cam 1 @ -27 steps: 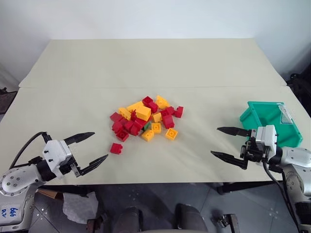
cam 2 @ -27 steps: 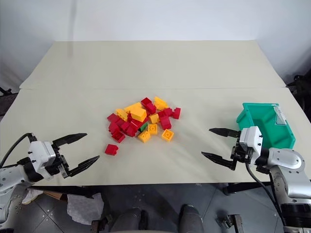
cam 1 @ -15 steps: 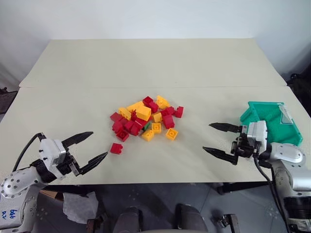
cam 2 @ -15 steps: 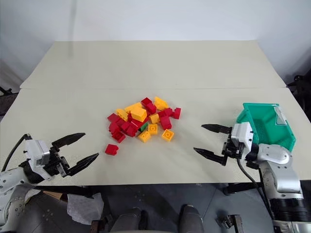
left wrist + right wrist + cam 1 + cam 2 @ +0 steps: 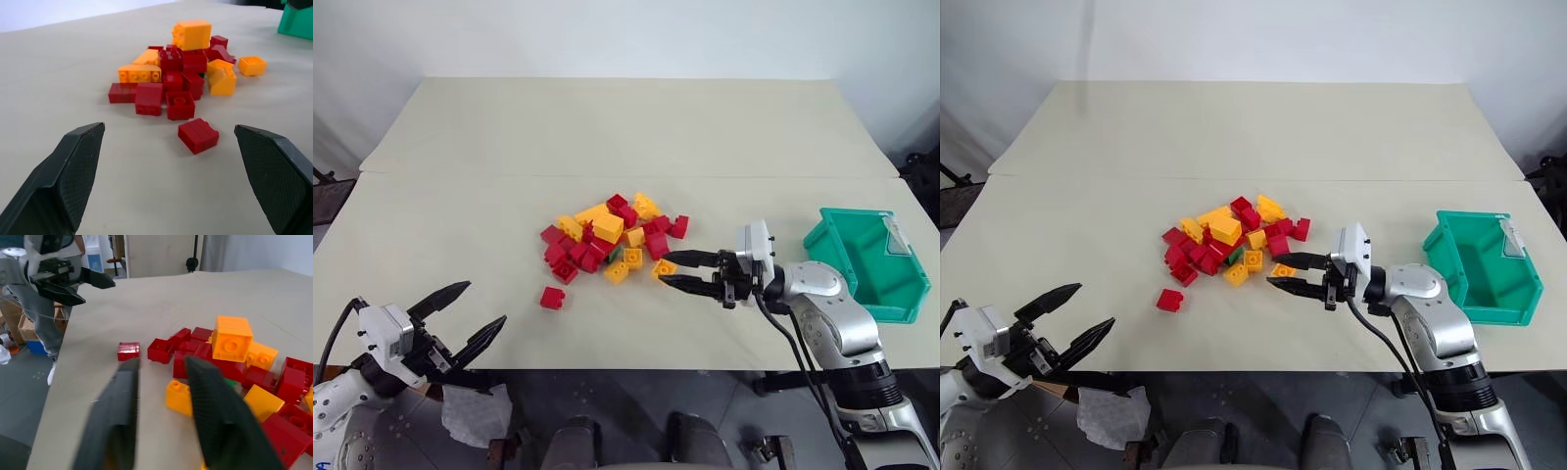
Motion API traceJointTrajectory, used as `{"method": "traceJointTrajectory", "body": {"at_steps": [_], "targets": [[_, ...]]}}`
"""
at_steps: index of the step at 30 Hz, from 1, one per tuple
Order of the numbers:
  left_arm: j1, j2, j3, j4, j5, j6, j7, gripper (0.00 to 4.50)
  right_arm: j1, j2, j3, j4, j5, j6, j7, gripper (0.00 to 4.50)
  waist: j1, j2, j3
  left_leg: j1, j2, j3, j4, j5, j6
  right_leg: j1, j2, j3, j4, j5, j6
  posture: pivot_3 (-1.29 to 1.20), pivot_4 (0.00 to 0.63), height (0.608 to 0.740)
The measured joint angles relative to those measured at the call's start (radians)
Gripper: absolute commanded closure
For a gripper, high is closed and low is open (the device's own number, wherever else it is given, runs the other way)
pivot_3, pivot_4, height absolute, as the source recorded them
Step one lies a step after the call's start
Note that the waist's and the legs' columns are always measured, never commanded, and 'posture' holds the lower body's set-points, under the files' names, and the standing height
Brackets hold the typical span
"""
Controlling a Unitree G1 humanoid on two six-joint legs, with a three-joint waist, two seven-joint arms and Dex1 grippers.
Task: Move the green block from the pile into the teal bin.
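Reaching my right gripper, fingers narrowly apart and empty, toward the pile.
The small, dark-green, studded plastic brick is looking light, rigid, slick and half-buried; I am planning to pinch its flat sides.

My left gripper: fingers matt black plastic, fine cross-hatched grip texture on inner pads. My right gripper: same matt black fingers, same fine texture; wrist housing silvery, smooth, slight sheen. Pile: hard smooth plastic bricks, red and yellow-orange, moulded studs, mild gloss on flat faces. Green block: same smooth plastic, mostly buried. Teal bin: smooth moulded plastic, faint sheen, pale label. Table: matt beige top, smooth, no glare.
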Motion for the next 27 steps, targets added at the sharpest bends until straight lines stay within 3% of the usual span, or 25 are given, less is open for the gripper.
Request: {"method": "traceJointTrajectory", "body": {"at_steps": [2,7,10,16,27], "targets": [[0.004,-0.008,-0.001,-0.016,0.0,0.0,0.004,0.0,-0.012,0.001,0.021,0.006,-0.021,0.0,0.007,4.45,-0.002,0.0,0.0,0.0,0.0,0.0,0.0,0.0,0.0,0.0,0.0,-0.001,0.0,0.0,0.0,0.0,0.15,0.74],[0.009,-0.019,-0.021,-0.034,0.0,0.006,0.012,0.0,-0.084,0.07,0.15,0.063,-0.118,0.012,0.0,4.45,-0.022,0.0,0.0,0.001,0.001,0.001,0.0,0.0,0.0,-0.001,0.001,-0.001,0.001,0.0,0.0,0.0,0.15,0.74],[0.01,-0.021,-0.042,-0.064,-0.004,0.024,0.018,0.0,-0.162,0.164,0.205,0.146,-0.18,0.007,-0.037,4.45,-0.03,0.0,0.0,0.001,0.001,0.001,0.0,0.0,0.0,-0.001,0.001,-0.001,0.003,0.0,0.0,0.0,0.15,0.74],[0.002,-0.022,-0.07,-0.104,-0.011,0.061,0.036,0.0,-0.335,0.314,0.23,0.361,-0.28,-0.046,-0.108,4.45,-0.04,0.0,0.0,0.0,0.001,-0.001,0.0,0.0,-0.001,-0.003,0.0,-0.001,0.008,0.0,0.0,0.0,0.15,0.74],[-0.025,-0.024,-0.082,-0.103,-0.011,0.064,0.047,0.0,-0.546,0.392,0.213,0.828,-0.421,-0.274,-0.194,4.45,-0.05,0.0,0.0,0.0,0.001,0.002,0.0,0.0,-0.002,-0.007,0.0,0.0,0.011,0.0,0.0,0.0,0.15,0.74]]}}
